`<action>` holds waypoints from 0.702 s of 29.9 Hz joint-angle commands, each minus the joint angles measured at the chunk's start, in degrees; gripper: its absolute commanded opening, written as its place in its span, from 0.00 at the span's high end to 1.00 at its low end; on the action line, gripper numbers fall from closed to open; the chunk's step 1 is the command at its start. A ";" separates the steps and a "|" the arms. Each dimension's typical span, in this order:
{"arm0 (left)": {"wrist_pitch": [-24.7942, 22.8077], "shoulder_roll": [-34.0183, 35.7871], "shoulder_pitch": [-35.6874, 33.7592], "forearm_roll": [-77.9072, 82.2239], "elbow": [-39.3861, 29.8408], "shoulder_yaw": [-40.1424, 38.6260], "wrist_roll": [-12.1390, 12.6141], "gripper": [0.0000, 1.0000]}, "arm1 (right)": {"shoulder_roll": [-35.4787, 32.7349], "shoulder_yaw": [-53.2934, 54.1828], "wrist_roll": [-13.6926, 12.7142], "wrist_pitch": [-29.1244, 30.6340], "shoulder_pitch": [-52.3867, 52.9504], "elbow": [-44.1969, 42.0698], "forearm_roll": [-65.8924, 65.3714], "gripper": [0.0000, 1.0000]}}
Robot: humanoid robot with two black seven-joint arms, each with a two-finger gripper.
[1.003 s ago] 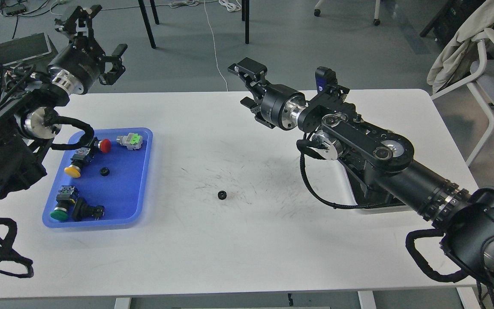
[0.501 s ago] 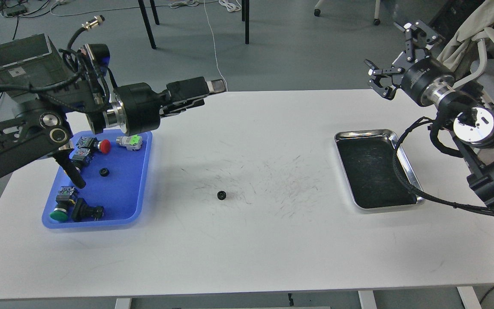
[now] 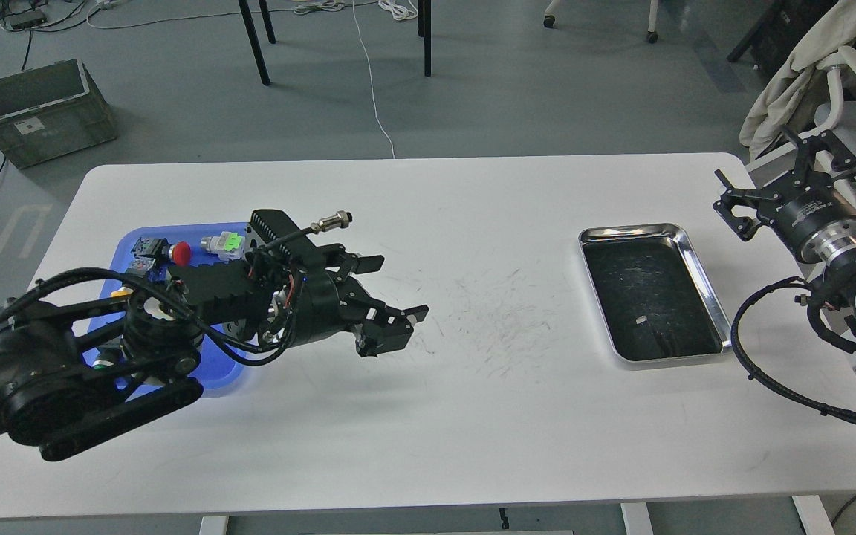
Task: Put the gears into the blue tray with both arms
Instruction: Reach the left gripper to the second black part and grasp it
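My left arm lies low across the blue tray (image 3: 128,241) and covers most of it. The left gripper (image 3: 401,287) is open, its fingers spread just above the middle of the table, right of the tray. Neither of the gears shows: the arm hides the tray's inside, and the gripper covers the table beneath it. My right gripper (image 3: 772,172) is open and empty, raised past the table's right edge.
A red push-button (image 3: 183,253) and a green-and-white one (image 3: 224,244) show at the blue tray's far end. A shiny steel tray (image 3: 701,276) with a dark inside sits at the right of the table. A green crate (image 3: 43,111) stands on the floor at the back left.
My left arm has swung down and to the right, bringing its gripper over the spot where a loose gear lay. The right arm has drawn back lower and further right.
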 commanded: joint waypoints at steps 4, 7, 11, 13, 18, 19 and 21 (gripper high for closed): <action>4.25 -5.48 4.93 4.58 9.24 -0.25 -0.07 0.05 | 0.01 -0.60 0.17 -0.19 -0.14 -0.10 -0.04 0.06; 4.60 -6.72 5.46 4.58 11.26 -0.51 -0.07 0.05 | 0.01 -0.77 0.17 -0.19 -0.23 -0.10 -0.04 0.06; 6.18 -7.86 5.64 4.58 14.60 -0.25 -0.33 0.12 | 0.01 -0.95 0.17 -0.19 -0.23 -0.19 -0.13 0.06; 6.62 -8.39 5.81 4.58 15.66 -0.16 -0.42 0.17 | 0.01 -1.04 0.26 -0.28 -0.23 -0.19 -0.13 0.06; 6.80 -9.09 7.66 4.58 16.54 -0.60 -0.34 0.26 | 0.01 -1.04 0.52 -0.28 -0.23 -0.19 -0.13 0.06; 6.80 -9.27 7.66 4.58 16.80 -0.51 -0.34 0.28 | 0.01 -1.04 0.52 -0.28 -0.23 -0.19 -0.13 0.06; 6.80 -9.79 8.10 4.58 17.42 -0.60 -0.34 0.28 | 0.09 -1.04 0.52 -0.28 -0.23 -0.19 -0.13 0.06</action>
